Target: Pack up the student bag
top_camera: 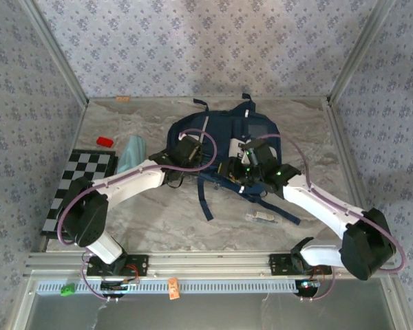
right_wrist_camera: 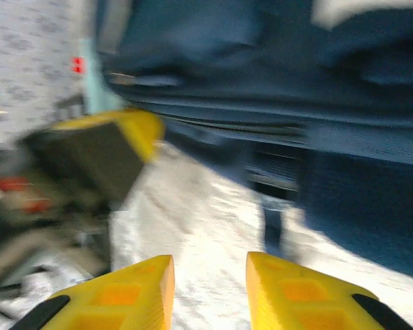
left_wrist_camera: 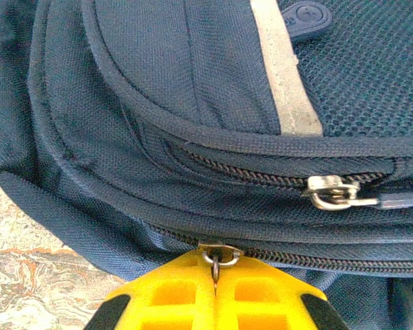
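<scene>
from above, the student bag (top_camera: 224,141) lies flat in the middle of the table (top_camera: 158,213), toward the far side. its dark straps (top_camera: 205,199) trail toward the arms. the left gripper (top_camera: 186,155) is down on the bag's left side. the right gripper (top_camera: 244,168) is at the bag's near edge, on the right. a checkered board (top_camera: 82,182) lies at the left edge of the table. a small red thing (top_camera: 105,141) and a light blue-green thing (top_camera: 132,155) sit near it, beside the bag.

from the left wrist, the bag fills most of the view, with its white stripe (left_wrist_camera: 282,75) running up it. the left gripper (left_wrist_camera: 215,275) has its yellow fingers pressed tight together. they pinch the zipper pull (left_wrist_camera: 219,258) of the lower zipper. a silver zipper (left_wrist_camera: 334,191) sits on the zipper line above, off to the right.

from the right wrist, everything is blurry. the right gripper (right_wrist_camera: 210,282) has its two yellow fingers apart, with a gap between them. nothing is in the gap, just bare table. the bag is a dark blue shape above the fingers, not touching them.
</scene>
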